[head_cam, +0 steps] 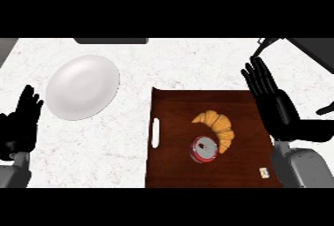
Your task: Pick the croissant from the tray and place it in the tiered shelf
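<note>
A golden croissant [218, 125] lies on the dark brown wooden tray [173, 163], near its middle. My right hand [274, 103] hovers over the tray's right edge, to the right of the croissant, with its fingers straight and pointing away; it is open and holds nothing. At the left edge my left hand [20, 121] rests open, fingers up, apart from everything. A dark frame at the top right corner [306, 48] may be part of the tiered shelf; most of it is out of view.
A white plate [83, 86] sits on the marble counter at the upper left. On the tray, a round red and silver object [204, 149] touches the croissant's lower end. A small tag [264, 172] lies at the tray's lower right. A white handle [155, 132] marks the tray's left edge.
</note>
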### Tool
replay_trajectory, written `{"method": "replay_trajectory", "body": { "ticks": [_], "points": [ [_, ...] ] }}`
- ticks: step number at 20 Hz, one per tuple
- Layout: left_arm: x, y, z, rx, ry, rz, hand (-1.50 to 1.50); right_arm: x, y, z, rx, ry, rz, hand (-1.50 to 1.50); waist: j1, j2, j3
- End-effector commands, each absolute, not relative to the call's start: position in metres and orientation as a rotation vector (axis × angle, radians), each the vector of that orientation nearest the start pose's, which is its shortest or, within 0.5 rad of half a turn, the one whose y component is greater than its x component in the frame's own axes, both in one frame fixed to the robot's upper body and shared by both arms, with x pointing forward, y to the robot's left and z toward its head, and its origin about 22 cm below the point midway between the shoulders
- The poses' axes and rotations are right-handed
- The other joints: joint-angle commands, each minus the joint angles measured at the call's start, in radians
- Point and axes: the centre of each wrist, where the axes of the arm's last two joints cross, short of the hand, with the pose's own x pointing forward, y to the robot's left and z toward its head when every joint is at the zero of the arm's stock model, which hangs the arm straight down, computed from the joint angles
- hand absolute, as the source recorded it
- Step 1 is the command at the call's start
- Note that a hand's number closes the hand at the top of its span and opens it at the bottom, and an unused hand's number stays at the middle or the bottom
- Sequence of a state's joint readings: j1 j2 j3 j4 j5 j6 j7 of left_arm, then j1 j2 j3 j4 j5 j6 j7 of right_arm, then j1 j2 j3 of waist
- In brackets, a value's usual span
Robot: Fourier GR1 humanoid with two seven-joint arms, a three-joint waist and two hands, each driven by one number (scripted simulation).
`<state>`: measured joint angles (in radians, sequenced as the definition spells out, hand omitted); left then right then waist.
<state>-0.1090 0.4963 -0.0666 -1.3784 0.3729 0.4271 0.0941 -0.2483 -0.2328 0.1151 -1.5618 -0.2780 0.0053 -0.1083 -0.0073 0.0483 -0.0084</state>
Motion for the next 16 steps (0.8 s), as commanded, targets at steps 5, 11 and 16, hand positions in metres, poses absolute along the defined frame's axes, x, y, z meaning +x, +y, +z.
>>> {"method": "replay_trajectory", "body": {
  "ticks": [5, 11, 16],
  "points": [
    [0.291, 0.258, 0.041, 0.216, -1.595, -0.164, 0.0, 0.342, -0.244, 0.09, 0.286, -1.662, 0.45, -1.5, 0.018, -0.032, 0.009],
    [0.283, 0.24, 0.034, 0.127, -1.596, -0.221, 0.0, 0.332, -0.301, 0.075, -0.315, -1.651, 0.473, 1.5, -0.007, -0.03, 0.004],
    [0.283, 0.224, 0.029, 0.098, -1.593, -0.273, 0.0, 0.328, -0.284, -0.015, -0.215, -1.769, 0.08, -1.5, 0.023, -0.039, 0.011]
  ]
}}
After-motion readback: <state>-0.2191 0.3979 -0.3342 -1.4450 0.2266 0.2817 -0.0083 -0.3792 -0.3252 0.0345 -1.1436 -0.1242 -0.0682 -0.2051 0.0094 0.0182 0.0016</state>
